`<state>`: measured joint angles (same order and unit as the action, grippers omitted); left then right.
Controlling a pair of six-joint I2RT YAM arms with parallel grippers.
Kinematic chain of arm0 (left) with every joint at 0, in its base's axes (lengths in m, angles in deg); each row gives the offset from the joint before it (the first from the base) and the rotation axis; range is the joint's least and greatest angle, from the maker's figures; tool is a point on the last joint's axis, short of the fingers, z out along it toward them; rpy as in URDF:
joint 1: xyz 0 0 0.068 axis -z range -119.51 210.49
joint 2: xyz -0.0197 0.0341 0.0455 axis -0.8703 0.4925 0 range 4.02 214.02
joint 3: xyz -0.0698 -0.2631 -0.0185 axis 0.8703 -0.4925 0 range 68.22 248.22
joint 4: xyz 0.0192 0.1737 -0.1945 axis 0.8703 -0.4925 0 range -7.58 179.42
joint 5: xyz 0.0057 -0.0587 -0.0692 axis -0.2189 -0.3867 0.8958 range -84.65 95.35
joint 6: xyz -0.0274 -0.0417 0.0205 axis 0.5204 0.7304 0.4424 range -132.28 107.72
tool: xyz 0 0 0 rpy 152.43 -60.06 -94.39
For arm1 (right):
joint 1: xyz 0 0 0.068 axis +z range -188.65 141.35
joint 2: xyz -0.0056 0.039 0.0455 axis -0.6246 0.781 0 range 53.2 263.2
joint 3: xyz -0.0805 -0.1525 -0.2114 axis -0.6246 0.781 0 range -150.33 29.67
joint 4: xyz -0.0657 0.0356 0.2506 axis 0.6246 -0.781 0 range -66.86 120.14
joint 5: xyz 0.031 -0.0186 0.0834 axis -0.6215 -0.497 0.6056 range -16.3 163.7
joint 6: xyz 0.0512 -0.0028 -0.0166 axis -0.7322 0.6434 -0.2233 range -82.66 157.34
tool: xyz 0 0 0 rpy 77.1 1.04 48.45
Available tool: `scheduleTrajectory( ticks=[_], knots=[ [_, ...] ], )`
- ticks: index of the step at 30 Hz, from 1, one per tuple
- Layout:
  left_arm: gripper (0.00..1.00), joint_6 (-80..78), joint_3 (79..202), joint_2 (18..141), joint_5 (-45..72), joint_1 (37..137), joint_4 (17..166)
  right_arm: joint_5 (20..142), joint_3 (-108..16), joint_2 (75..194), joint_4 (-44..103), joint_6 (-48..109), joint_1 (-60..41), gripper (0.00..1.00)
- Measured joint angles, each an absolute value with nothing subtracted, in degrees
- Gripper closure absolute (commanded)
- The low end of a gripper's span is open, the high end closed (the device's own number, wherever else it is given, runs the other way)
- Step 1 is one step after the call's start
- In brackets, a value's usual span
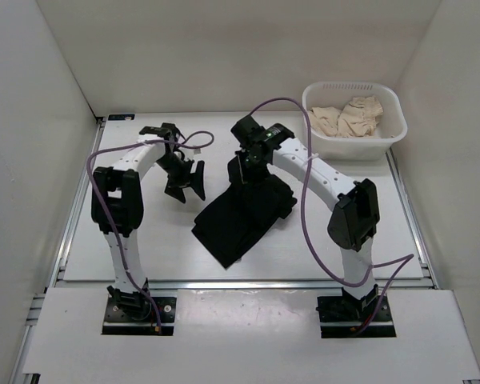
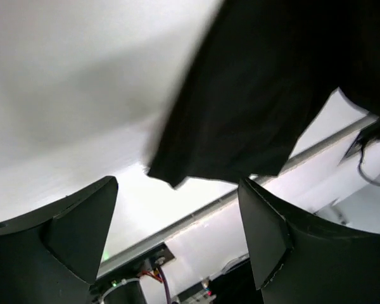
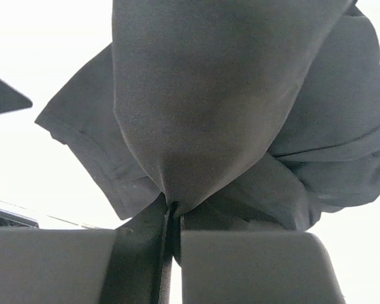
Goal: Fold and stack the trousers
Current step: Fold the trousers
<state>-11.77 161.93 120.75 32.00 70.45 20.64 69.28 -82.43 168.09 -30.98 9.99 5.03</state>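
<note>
Trousers [image 1: 244,220] nipped by R gripper [image 3: 171,218]; L gripper [image 1: 186,190] spread.

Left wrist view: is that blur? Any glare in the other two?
Left wrist: the trousers are smeared and soft-edged, the table hazy. Right wrist: fabric sharp at the shut right pincer, background blown white. Top external: evenly lit, sharp, the black folds barely readable.

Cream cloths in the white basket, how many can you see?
2, both in the white basket: the left cream cloth and the right cream cloth, touching each other. More may be hidden underneath.
</note>
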Motion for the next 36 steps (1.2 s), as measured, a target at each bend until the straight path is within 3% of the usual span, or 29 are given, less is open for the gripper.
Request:
scheduleTrajectory(
  ticks=[4,6,11,18,24,31,32,34,35,36],
  knots=[
    [0.12,-11.84,156.12,118.30,31.91,73.79,21.43,69.34,-79.98,166.34,-30.11,10.69,3.00,1.00],
    [0.18,-11.88,152.84,120.18,31.78,75.43,22.09,69.37,-79.17,165.95,-29.87,10.82,2.19,1.00],
    [0.86,-11.51,151.72,128.35,33.36,76.83,19.64,69.39,-79.12,165.88,-29.72,12.00,1.97,1.00],
    [0.86,-11.18,167.46,137.51,35.32,76.81,14.94,69.61,-78.99,165.31,-30.31,17.33,2.73,1.00],
    [0.86,-11.42,184.68,144.02,33.03,76.83,16.60,71.03,-86.34,165.31,-31.88,19.78,6.45,1.00],
    [0.86,-11.38,189.12,145.47,28.50,76.57,16.25,78.26,-89.70,171.39,-31.05,17.57,9.47,0.98],
    [0.86,-11.38,189.38,145.47,27.78,76.50,16.19,79.05,-89.79,173.09,-30.63,17.25,9.73,0.77],
    [0.86,-11.33,189.84,145.47,26.38,76.29,16.10,80.18,-90.36,176.85,-29.91,16.33,10.21,0.61],
    [0.86,-11.27,189.99,145.49,25.77,76.09,16.10,80.60,-91.41,178.95,-29.61,16.26,10.47,0.43],
    [0.86,-11.16,190.08,145.49,25.20,75.83,16.03,80.84,-92.63,180.59,-29.54,15.87,10.71,0.43]
  ],
)
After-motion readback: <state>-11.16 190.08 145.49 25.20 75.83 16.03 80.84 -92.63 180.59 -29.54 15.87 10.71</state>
